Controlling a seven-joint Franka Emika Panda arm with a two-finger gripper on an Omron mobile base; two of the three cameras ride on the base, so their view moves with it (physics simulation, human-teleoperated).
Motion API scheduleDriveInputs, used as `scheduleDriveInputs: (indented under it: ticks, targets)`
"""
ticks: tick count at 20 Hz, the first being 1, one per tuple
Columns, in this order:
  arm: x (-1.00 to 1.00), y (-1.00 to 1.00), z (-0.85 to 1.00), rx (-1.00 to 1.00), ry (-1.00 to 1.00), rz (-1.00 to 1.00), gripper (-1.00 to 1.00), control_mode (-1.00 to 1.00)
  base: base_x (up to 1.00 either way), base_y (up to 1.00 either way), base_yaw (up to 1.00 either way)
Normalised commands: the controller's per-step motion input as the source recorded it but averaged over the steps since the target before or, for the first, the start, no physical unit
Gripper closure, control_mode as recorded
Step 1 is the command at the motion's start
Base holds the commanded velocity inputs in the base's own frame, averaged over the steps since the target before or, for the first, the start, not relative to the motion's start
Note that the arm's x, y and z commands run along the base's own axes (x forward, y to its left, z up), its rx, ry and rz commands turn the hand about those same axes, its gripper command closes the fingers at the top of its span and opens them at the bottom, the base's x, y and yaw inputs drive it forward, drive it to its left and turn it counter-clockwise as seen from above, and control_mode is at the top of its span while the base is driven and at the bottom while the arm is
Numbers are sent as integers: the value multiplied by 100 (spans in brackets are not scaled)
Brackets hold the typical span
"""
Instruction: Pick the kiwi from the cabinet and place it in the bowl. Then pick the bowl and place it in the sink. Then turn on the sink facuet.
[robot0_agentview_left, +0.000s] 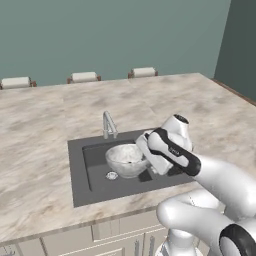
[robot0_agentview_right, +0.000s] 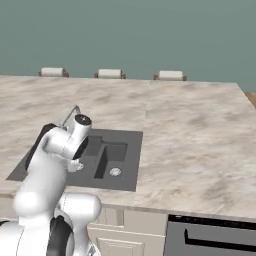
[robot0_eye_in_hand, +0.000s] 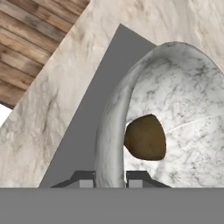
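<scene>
The marbled whitish-grey bowl (robot0_agentview_left: 125, 159) hangs above the dark sink basin (robot0_agentview_left: 95, 167). My gripper (robot0_agentview_left: 144, 156) is shut on the bowl's right rim. In the hand view the rim of the bowl (robot0_eye_in_hand: 183, 105) passes between my gripper's (robot0_eye_in_hand: 110, 179) two fingertips, one inside and one outside. The brown kiwi (robot0_eye_in_hand: 145, 137) lies inside the bowl, close to the gripped rim. The silvery sink facuet (robot0_agentview_left: 108, 124) stands at the back edge of the sink, just behind the bowl, and shows as a thin arc (robot0_agentview_right: 70, 115). The cabinet is out of view.
Marbled counter (robot0_agentview_left: 45, 130) surrounds the sink (robot0_agentview_right: 120, 150) on all sides. A drain (robot0_agentview_left: 111, 175) sits in the basin floor below the bowl. Three chair backs (robot0_agentview_left: 83, 77) line the counter's far edge. Cream cupboards (robot0_agentview_left: 100, 235) run below the front edge.
</scene>
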Motion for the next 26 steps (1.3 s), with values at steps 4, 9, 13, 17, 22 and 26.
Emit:
scheduleDriveInputs:
  ticks: [4, 9, 13, 17, 22, 26]
  targets:
    - [30, 4, -28, 0, 4, 0, 100, -100, 0, 0, 0]
    - [43, 0, -41, 0, 1, 0, 100, -100, 0, 0, 0]
    - [46, 7, -39, 0, 0, 0, 100, -100, 0, 0, 0]
    - [36, 15, -34, 0, 0, 0, 100, -100, 0, 0, 0]
    - [27, 18, -33, 0, 0, 0, 100, -100, 0, 0, 0]
    - [21, 9, -37, 0, 0, 0, 100, -100, 0, 0, 0]
